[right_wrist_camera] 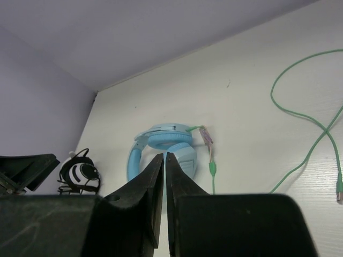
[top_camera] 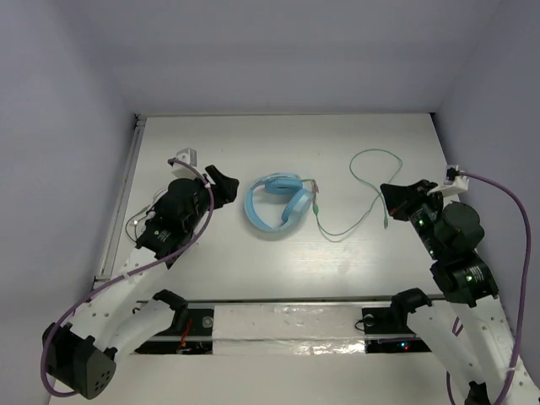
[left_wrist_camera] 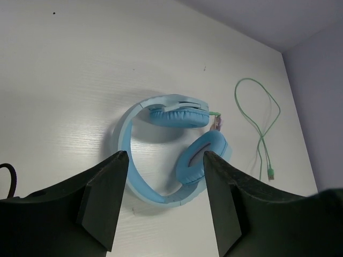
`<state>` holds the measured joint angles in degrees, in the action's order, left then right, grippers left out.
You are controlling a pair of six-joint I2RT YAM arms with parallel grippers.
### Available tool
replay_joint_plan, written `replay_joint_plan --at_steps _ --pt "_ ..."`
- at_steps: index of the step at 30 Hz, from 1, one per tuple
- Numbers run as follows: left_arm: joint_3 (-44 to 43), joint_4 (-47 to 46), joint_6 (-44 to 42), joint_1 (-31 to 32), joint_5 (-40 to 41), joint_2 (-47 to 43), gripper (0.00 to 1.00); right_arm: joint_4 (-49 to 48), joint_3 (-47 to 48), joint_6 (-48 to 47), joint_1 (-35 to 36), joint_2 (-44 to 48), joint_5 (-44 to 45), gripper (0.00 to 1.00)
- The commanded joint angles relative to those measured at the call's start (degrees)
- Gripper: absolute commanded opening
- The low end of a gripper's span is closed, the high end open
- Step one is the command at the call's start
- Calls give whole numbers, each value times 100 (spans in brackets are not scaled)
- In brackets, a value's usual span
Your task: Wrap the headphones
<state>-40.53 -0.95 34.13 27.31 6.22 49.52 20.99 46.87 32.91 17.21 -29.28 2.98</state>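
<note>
Two grippers are held beside the blue headphones (top_camera: 295, 207) on the table (top_camera: 253, 143); the left gripper (left_wrist_camera: 165, 158), just left of them, is partly open; the right gripper (right_wrist_camera: 165, 158), farther right, is pinched closed, empty.

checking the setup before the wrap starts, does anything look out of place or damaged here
Nothing looks damaged or spilled. The headphones lie flat on the table. Their cable sprawls in loose loops off to the right side, not wrapped yet. That is untidy, but it fits a task not yet begun.
</note>
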Motion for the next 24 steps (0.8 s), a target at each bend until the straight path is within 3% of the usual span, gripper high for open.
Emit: replay_joint_plan --at_steps 1,4,7,9,10,11,12,21,24 --pt "-288 -169 59 29 46 32 56 -218 173 -162 -34 45 -149 12" --pt "-262 -133 102 29 46 111 54 -297 103 -92 -34 62 -254 18" --pt "-253 -186 103 29 -7 251 44 -394 41 -39 -34 19 -465 20" --pt "-244 -151 94 116 37 435 29 -429 24 -56 -34 -25 -465 13" --pt "-244 -116 85 256 246 497 22 -429 41 -65 -34 -43 -448 1" --pt "-271 -20 94 344 387 611 7 -395 76 -91 -34 -69 -439 0" --pt "-297 33 85 432 537 664 1 -368 137 -100 -34 -95 -413 0" --pt "-394 780 331 1355 1996 1147 0 -429 42 -30 -34 -113 -544 0" --pt "-411 939 462 1522 2295 1332 3 -509 -11 -21 -34 -236 -667 11"
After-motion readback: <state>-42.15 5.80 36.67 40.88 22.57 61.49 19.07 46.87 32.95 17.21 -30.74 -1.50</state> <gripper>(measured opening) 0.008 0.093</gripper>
